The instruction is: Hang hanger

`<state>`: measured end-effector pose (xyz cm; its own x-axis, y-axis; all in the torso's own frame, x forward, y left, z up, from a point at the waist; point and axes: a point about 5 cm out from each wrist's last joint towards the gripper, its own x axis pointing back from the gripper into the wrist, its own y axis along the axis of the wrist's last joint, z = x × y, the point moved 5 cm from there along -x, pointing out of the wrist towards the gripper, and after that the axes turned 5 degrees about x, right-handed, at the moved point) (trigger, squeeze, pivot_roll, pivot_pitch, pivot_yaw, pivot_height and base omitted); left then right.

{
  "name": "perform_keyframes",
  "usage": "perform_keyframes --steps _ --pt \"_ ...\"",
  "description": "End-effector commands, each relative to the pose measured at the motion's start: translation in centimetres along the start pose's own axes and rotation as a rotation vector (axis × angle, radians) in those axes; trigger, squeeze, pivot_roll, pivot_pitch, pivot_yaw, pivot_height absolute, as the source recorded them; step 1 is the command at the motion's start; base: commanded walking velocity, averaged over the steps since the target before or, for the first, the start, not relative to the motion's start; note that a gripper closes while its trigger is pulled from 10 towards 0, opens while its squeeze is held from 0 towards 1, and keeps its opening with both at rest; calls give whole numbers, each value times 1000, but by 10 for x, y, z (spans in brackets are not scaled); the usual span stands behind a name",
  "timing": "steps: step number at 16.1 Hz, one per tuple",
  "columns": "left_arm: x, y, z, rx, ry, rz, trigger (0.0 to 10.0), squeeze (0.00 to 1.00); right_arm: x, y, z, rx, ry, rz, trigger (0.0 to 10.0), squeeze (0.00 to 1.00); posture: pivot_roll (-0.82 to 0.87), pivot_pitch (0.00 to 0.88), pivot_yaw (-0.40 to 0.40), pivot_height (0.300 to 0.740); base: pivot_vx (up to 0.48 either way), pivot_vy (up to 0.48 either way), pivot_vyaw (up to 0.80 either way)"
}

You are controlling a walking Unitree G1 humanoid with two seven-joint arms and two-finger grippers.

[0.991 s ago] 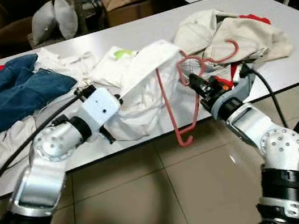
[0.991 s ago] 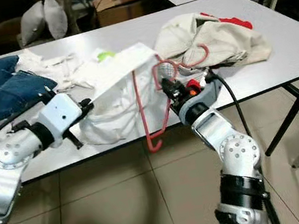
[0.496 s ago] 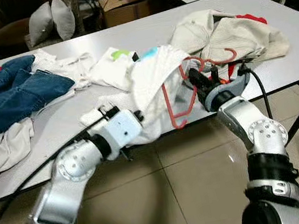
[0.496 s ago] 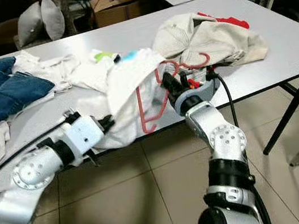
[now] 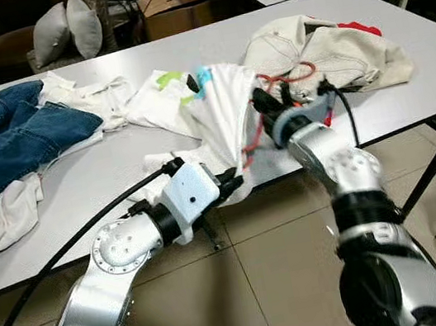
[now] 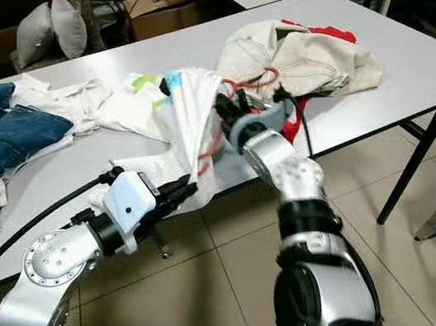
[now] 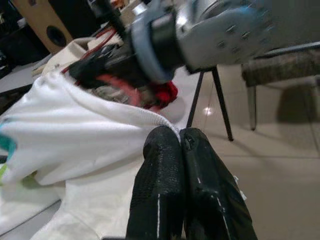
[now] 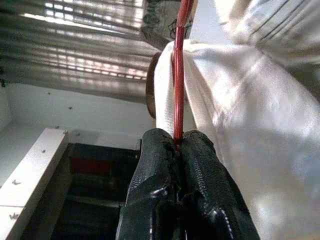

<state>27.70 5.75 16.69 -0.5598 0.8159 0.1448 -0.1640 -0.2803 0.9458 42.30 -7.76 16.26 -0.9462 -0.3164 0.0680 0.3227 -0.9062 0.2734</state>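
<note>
At the table's (image 5: 80, 186) front edge the right gripper (image 8: 178, 145) pinched the red hanger (image 8: 180, 75), tucked in the white T-shirt (image 5: 222, 112), whose hem the left gripper (image 7: 180, 137) clamped.

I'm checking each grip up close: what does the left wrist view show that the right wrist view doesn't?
Left wrist view alone: the left gripper pinching the hem of the white shirt, the right arm beyond it, and the floor. Right wrist view alone: the right gripper shut on the red hanger wire, seen up close. Both share the white shirt and the hanger.
</note>
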Motion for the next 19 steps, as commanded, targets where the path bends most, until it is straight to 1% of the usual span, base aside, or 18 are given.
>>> perform_keyframes --steps 1,3,4,5,6,7,8,9,10,11,12,13,15,16,17,18,19 --pt "-3 15 -14 18 -78 -59 0 0 -11 -23 27 -21 64 26 10000 0 70 5 15 740 0 0 0" --pt "-6 30 -18 51 -105 -110 0 0 -16 -30 27 22 55 39 10000 0 75 18 14 740 0 0 0" --pt "-9 33 -20 59 -119 -121 0 0 -18 -34 26 37 50 47 10000 0 76 21 15 740 0 0 0" --pt "-15 39 -26 66 -148 -136 0 0 -20 -41 28 68 51 64 10000 0 76 25 18 740 0 0 0" --pt "-16 40 -27 68 -151 -140 0 0 -20 -43 28 72 52 67 10000 0 76 25 19 740 0 0 0" --pt "-19 44 -30 78 -166 -153 4667 0 -21 -48 30 84 58 75 10000 0 75 23 21 740 0 0 0" --pt "-22 34 -32 69 -165 -85 10000 0 -22 -49 32 78 69 77 10000 0 73 21 24 740 0 0 0" --pt "-20 23 -33 60 -174 -22 10000 0 -23 -49 33 73 78 74 10000 0 73 20 25 740 0 0 0" --pt "-18 17 -35 77 -189 6 10000 1000 -23 -47 33 79 81 72 10000 0 72 18 25 740 0 0 0" --pt "-15 14 -35 111 -201 26 10000 1000 -23 -45 33 125 84 73 10000 0 73 17 25 740 0 0 0" --pt "-13 14 -36 120 -206 30 10000 1000 -23 -46 33 160 86 84 10000 0 73 16 25 740 0 0 0" --pt "-13 13 -36 125 -207 30 10000 1000 -23 -46 35 150 102 84 10000 0 73 16 25 740 0 0 0" --pt "-12 14 -37 139 -212 34 10000 1000 -22 -46 41 100 138 79 10000 0 73 13 25 740 0 0 0" --pt "-10 14 -38 147 -221 37 10000 1000 -22 -45 45 129 165 73 10000 0 76 11 26 740 0 0 0" --pt "-7 14 -36 158 -209 34 10000 1000 -21 -39 46 146 169 48 10000 0 76 11 26 740 0 0 0" --pt "-5 14 -34 167 -197 32 10000 1000 -20 -35 45 199 162 29 10000 0 79 5 28 740 0 0 0" --pt "5 10 -25 207 -149 32 10000 1000 -16 -32 43 297 175 48 10000 0 75 0 32 740 0 0 0"
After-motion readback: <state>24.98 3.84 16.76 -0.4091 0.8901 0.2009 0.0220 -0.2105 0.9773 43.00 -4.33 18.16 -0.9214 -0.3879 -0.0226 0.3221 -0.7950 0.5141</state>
